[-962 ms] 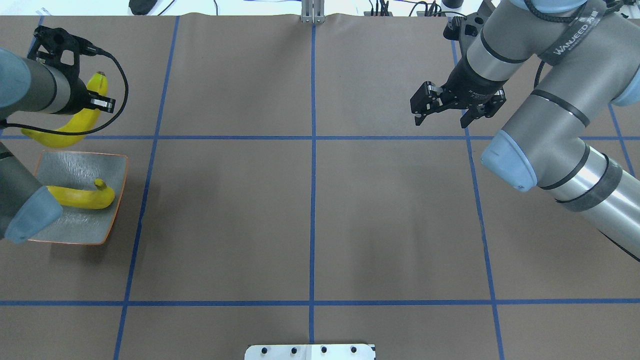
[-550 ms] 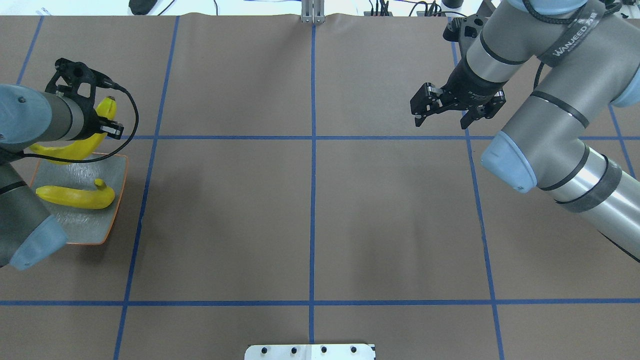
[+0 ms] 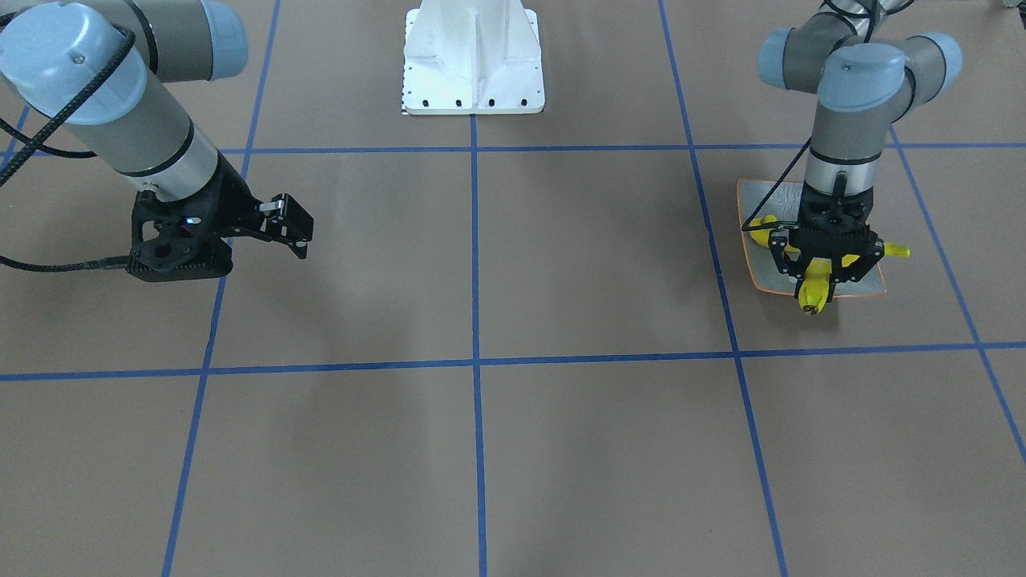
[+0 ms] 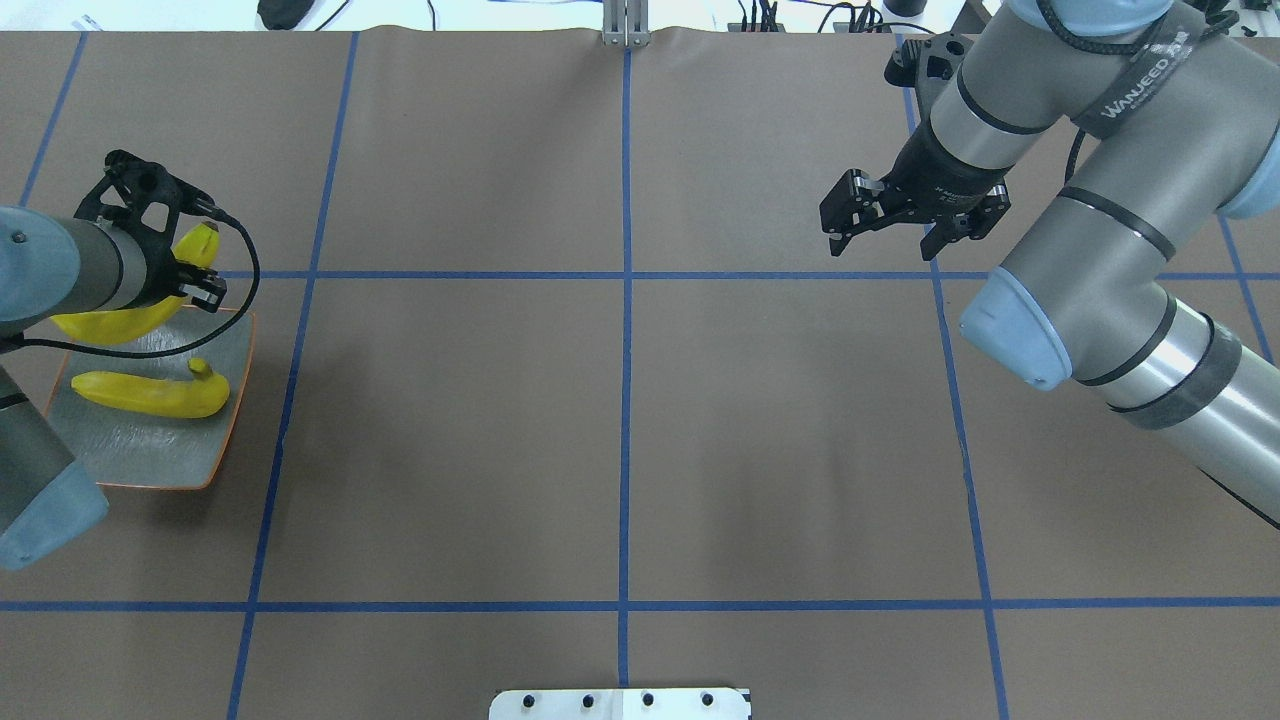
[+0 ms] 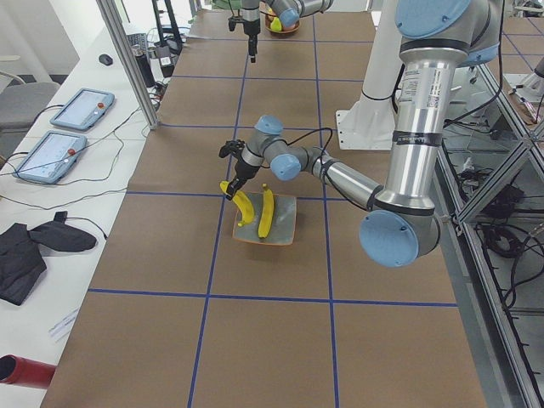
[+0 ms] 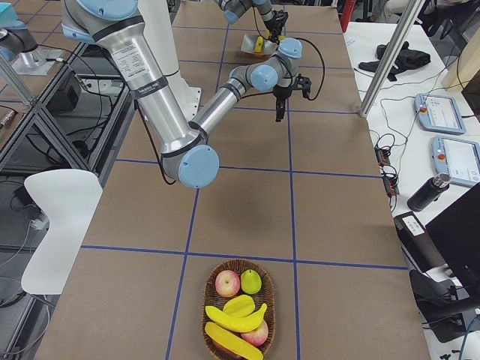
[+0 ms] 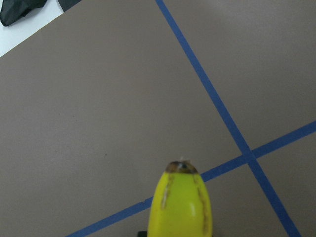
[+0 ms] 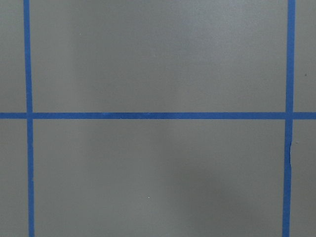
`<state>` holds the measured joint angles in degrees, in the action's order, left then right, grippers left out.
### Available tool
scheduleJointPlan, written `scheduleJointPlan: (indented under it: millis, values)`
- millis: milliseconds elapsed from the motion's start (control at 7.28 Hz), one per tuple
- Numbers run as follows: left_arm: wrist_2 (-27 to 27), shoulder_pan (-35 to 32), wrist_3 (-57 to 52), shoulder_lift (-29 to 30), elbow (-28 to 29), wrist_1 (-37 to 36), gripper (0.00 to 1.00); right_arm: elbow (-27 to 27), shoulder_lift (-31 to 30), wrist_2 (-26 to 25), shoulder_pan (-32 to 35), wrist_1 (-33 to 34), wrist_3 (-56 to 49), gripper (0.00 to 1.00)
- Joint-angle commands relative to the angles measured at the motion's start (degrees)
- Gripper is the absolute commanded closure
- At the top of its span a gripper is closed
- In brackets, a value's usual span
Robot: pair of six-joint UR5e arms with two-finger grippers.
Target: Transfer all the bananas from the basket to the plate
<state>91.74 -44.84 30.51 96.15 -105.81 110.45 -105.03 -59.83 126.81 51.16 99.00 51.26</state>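
Note:
My left gripper (image 4: 192, 282) is shut on a yellow banana (image 4: 118, 322) and holds it over the far edge of the grey-green plate (image 4: 140, 442). The banana's dark tip (image 7: 181, 202) sticks out past the plate over the brown table. A second banana (image 4: 150, 394) lies flat on the plate. From the front, the left gripper (image 3: 826, 271) stands upright over the plate (image 3: 765, 272). The basket (image 6: 206, 300) sits at the table's far right end and holds two more bananas (image 6: 236, 321). My right gripper (image 4: 885, 235) hangs open over bare table with nothing between its fingers.
Apples and a green pear (image 6: 251, 281) share the basket with the bananas. Blue tape lines (image 4: 625, 300) divide the brown table into squares. The white robot base (image 3: 473, 60) stands at the near edge. Tablets and cables lie on the side bench (image 5: 76, 127).
My left gripper carried the banana from beyond the plate toward the robot and lower, so it now hangs over the plate's far edge. The right arm barely moved.

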Motion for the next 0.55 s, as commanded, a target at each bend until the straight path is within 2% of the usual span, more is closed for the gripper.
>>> scheduleJointPlan:
  millis: [0,412]
  values:
    - [-0.1,1.8,0.0,-0.6,0.0,0.2,1.00,0.1,-0.1,-0.3,-0.3,0.0,0.1,0.00]
    - [-0.1,2.8,-0.3,-2.2,-0.3,1.0,1.00,0.1,0.0,-0.3,-0.3,0.0,0.1,0.00]
